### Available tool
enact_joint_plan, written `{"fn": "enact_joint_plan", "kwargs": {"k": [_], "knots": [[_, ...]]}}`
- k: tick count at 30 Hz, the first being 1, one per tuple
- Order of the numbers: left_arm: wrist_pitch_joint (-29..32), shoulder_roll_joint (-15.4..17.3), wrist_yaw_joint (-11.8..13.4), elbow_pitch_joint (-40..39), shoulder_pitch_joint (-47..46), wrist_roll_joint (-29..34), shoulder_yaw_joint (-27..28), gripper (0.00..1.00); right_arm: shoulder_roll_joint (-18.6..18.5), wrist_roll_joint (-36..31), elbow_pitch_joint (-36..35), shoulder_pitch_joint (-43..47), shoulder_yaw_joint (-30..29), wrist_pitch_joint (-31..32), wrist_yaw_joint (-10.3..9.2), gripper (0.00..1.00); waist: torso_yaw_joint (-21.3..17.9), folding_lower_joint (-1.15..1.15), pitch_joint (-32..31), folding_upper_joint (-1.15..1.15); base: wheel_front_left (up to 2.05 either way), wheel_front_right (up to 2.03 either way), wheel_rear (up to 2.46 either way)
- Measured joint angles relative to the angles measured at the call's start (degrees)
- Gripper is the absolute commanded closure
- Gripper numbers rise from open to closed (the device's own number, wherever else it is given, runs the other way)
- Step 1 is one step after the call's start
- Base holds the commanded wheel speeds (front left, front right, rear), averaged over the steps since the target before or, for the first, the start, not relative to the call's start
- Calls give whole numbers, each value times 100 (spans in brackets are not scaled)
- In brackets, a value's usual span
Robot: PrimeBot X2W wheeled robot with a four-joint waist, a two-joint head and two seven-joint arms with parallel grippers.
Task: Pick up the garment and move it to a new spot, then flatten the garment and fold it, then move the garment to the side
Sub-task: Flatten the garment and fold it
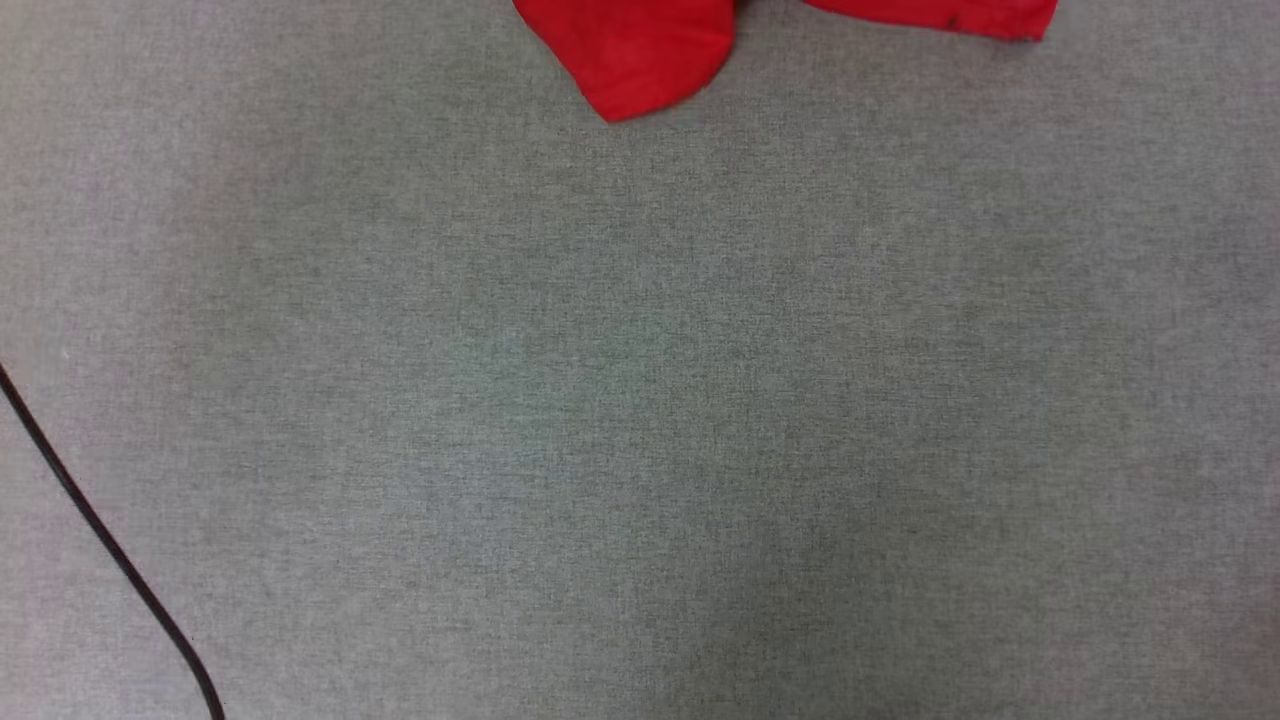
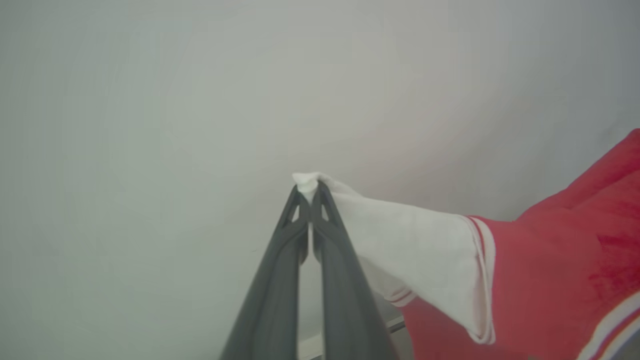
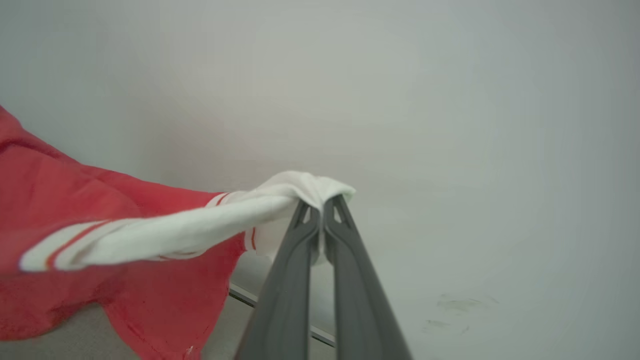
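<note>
Left jaws, right jaws clamped on garment (image 2: 550, 260) sleeves; black cable (image 1: 100, 537) crosses grey surface (image 1: 640, 400).

Left gripper (image 2: 310, 192) clamped tight, both long dark fingers (image 2: 270, 300) rising from the bottom edge of its wrist view and meeting at the tips, pinching a white sleeve edge of the garment (image 2: 550, 270). Right gripper (image 3: 322, 204) same pose in its own wrist view, fingers (image 3: 360, 300) pressed together at the tips, nipping a bunched white sleeve fold.
</note>
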Motion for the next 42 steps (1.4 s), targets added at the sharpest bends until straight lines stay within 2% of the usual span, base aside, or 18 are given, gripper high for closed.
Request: {"fn": "enact_joint_plan", "kwargs": {"k": [5,10,15,20,24,30,35,42], "knots": [[-280,-3,-116,216,237,24,-149,100,44,246,323,95,335,-372,1,100,12,0,12,0,0,0,0],[-725,-45,-170,360,851,-85,-221,100,49,553,511,673,710,-765,1,100,-20,0,-61,0,0,0,0],[-1216,-53,-198,346,1763,-259,-311,100,36,905,506,1492,1135,-1122,1,100,-90,0,-275,0,0,0,0],[-1682,71,-138,135,2931,-467,-355,100,-42,1258,332,2392,1558,-1377,1,100,-168,0,-590,0,0,0,0],[-2060,183,80,-247,3969,-704,-336,100,-214,1552,149,3110,1813,-1657,1,100,-214,-1,-899,0,0,0,0],[-2483,501,691,-1233,5628,-1043,-339,100,-677,1979,-275,4271,2053,-2030,1,100,-251,-2,-1439,0,0,0,0],[-2706,973,1207,-2119,7069,-1358,-380,100,-1161,2235,-770,5349,2148,-2227,1,100,-285,-2,-1882,0,0,0,0],[-2981,1502,1906,-3123,8752,-1827,-363,100,-1701,2601,-1359,6859,1901,-2320,1,100,-337,-3,-2401,0,0,0,0]]}}
